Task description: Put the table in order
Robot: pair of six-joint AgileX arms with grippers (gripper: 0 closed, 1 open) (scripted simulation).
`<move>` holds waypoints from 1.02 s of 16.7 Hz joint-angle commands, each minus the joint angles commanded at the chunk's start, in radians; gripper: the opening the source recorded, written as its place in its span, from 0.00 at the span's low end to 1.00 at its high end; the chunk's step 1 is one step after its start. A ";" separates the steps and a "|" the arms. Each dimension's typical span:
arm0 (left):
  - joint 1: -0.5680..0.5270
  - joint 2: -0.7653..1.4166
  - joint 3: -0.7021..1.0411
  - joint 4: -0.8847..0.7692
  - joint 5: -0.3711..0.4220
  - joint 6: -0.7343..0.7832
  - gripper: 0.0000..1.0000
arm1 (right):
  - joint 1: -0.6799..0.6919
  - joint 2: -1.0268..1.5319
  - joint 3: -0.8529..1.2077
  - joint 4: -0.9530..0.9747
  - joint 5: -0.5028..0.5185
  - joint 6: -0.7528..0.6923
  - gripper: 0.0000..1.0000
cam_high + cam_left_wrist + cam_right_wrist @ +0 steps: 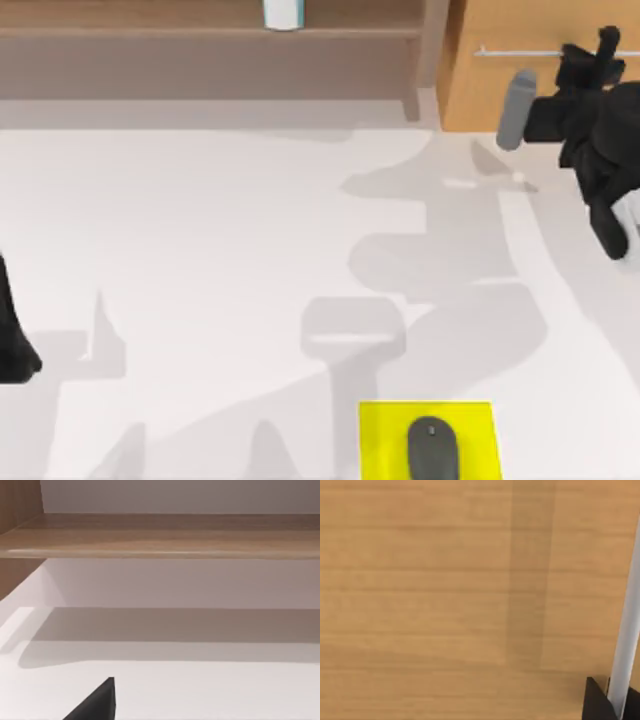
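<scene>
Top view, right gripper (pixel 600 50): upper right, at light-brown wooden drawer cabinet (pixel 480 90), fingers grasping its thin silver handle bar (pixel 626 630).
Left arm (pixel 12 335): parked at left edge (finger state: cannot tell).
Wide white surface (pixel 200 250): dark grey mouse (pixel 432 448) on yellow square pad (pixel 385 440).

My right wrist camera looks straight onto a light-brown wooden panel (pixel 445 580) with fine grain lines running across it. A darker band of shadow (pixel 527 570) crosses the grain and ends partway along the wood. Beside it runs a slim, pale metal bar (pixel 627 640), slightly tilted against the shadow's line. Two dark fingertips (pixel 596 702) of my right gripper (pixel 615 705) sit at the bar's near end, one on either side of it, so the bar passes between them. I cannot tell whether they press on the bar.
</scene>
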 joint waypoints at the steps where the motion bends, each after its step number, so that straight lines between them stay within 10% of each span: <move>1: 0.000 0.000 0.000 0.000 0.000 0.000 1.00 | 0.000 0.000 0.000 0.000 0.000 0.000 0.15; 12: 0.000 0.000 0.000 0.000 0.000 0.000 1.00 | 0.000 0.000 0.000 0.000 0.000 0.000 0.98; 17: 0.000 0.000 0.000 0.000 0.000 0.000 1.00 | 0.000 0.000 0.000 0.000 0.000 0.000 1.00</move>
